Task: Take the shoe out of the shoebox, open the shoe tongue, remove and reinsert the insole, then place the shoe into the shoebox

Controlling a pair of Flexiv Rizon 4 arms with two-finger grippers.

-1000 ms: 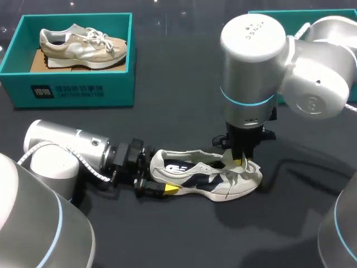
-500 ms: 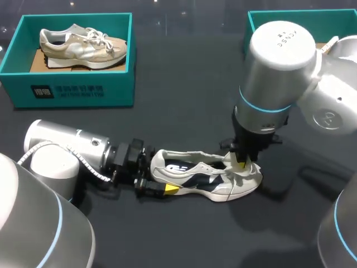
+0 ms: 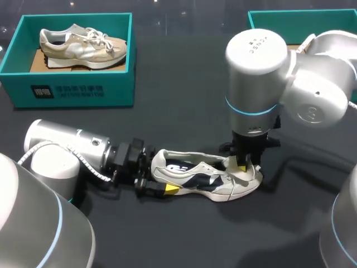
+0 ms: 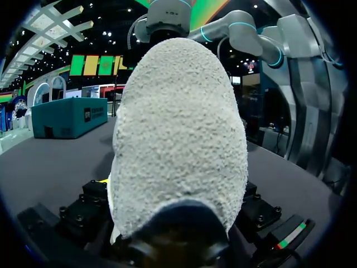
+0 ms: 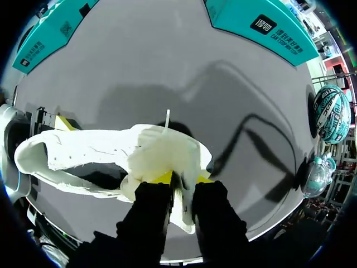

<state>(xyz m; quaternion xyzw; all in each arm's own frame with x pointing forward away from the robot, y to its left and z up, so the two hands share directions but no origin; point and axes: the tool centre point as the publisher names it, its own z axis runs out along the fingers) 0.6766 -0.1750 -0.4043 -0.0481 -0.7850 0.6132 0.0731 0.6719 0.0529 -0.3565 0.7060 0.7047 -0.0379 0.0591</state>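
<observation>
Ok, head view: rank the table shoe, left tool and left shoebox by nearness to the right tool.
1. Table shoe, its tongue gripped by the right tool.
2. Left tool, holding the heel.
3. Left shoebox, far back left.

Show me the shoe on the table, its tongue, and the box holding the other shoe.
shoe [image 3: 195,182], head view, dark side panel at mid-length.
tongue [image 5: 162,153], right wrist view, middle of the pale flap just ahead of the fingers.
box [image 3: 78,89], head view, teal front wall.

Dark table [image 3: 184,84] with white shoe [image 3: 206,181], left teal shoebox [image 3: 78,89], right teal shoebox [image 3: 279,19]
</observation>
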